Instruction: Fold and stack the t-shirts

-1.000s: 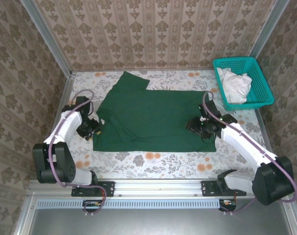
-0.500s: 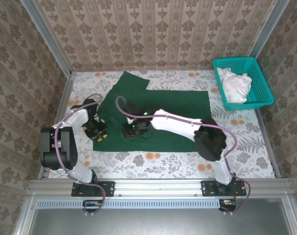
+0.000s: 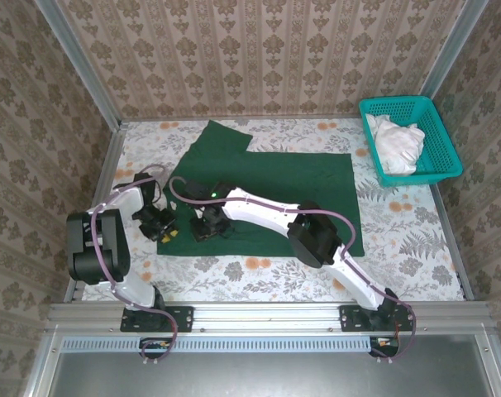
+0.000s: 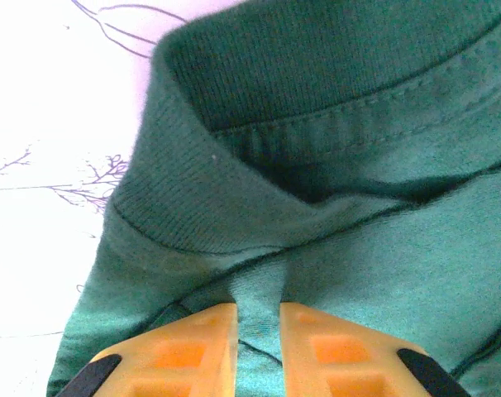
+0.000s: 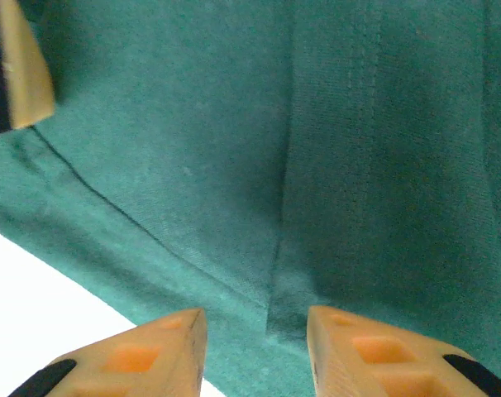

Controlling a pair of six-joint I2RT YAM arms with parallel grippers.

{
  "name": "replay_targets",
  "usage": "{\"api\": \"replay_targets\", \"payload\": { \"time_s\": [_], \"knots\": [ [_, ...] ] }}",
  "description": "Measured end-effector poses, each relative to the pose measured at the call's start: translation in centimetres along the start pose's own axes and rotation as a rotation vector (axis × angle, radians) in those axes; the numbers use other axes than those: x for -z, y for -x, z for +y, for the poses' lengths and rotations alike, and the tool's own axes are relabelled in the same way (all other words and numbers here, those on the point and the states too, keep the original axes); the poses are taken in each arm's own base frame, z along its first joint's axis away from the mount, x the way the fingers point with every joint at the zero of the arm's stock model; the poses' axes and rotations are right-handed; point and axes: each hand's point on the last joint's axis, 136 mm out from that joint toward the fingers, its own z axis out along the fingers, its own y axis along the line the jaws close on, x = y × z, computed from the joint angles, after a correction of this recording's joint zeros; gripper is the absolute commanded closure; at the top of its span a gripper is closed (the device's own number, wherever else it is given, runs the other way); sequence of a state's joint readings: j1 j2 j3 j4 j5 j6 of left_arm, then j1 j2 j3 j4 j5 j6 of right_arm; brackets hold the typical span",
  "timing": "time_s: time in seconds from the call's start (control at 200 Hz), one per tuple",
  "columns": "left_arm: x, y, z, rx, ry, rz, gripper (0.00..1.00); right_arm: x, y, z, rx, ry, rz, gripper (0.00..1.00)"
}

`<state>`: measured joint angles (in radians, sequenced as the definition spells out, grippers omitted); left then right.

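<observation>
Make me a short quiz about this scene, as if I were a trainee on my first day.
1. True or false: the teal mesh basket holds a green shirt.
2. Which part of the dark green t-shirt lies just ahead of the left end effector, which pinches the fabric? A) ribbed collar B) chest pocket C) zip
3. Fill in: the right end effector, fingers apart, has reached over to the ___ arm's side of the shirt.

Key
1. False: it holds white cloth.
2. A
3. left
</observation>
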<state>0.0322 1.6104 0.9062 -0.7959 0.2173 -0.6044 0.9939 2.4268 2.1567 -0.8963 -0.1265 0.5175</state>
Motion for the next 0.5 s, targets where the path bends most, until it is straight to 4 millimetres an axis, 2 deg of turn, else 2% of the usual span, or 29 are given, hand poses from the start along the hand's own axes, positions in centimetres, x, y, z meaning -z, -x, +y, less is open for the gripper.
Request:
{"api": "replay_targets", "payload": {
  "time_s": [0.215, 0.5],
  "knots": [
    [0.0, 0.0, 0.0, -0.013, -0.001, 0.000, 0.79, -1.3, -0.7, -0.7, 0.017, -0.051, 0.041, 0.62],
    [0.0, 0.1, 0.1, -0.026, 0.003, -0.003, 0.79, -1.5, -1.0, -1.1, 0.027, -0.086, 0.059, 0.80]
  ]
}}
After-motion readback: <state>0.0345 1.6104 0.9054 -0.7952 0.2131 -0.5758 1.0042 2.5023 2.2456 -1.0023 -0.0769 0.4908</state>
